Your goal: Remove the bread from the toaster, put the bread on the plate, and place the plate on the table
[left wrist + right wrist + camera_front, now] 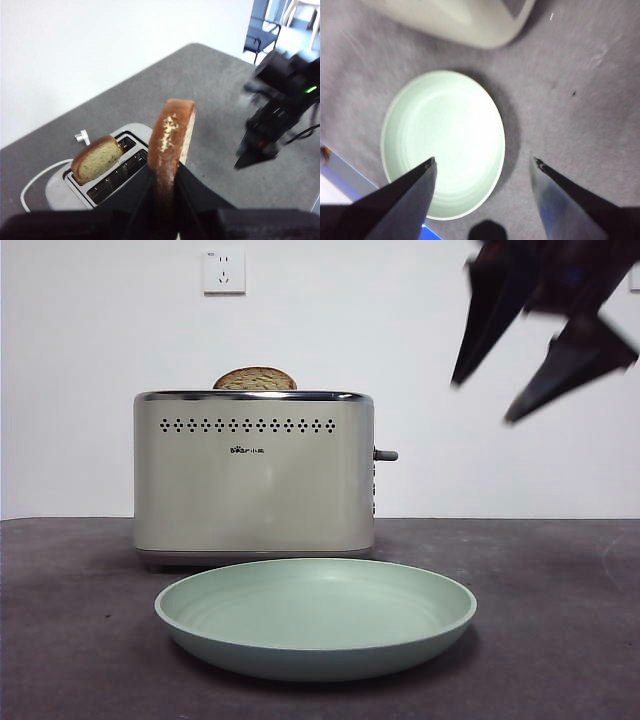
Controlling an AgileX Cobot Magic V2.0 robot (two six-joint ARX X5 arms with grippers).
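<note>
My left gripper [165, 172] is shut on the bread [172, 130], a thick slice with a dark crust, held edge-on high above the toaster [60, 187]. This gripper is out of the front view. Another slice [96, 159] stands in a toaster slot, and its dome shows above the cream toaster [254, 475] in the front view [255, 379]. The mint-green plate [320, 665] lies on the table [560, 580] in front of the toaster. My right gripper [492, 398] is open and empty, up at the right; its wrist view looks down on the plate [445, 125].
A white cord [35, 182] and plug [82, 136] lie behind the toaster. A wall socket [223, 270] sits on the white wall. The right arm [280, 110] shows dark in the left wrist view. The toaster's grey lever [385, 455] sticks out on its right side.
</note>
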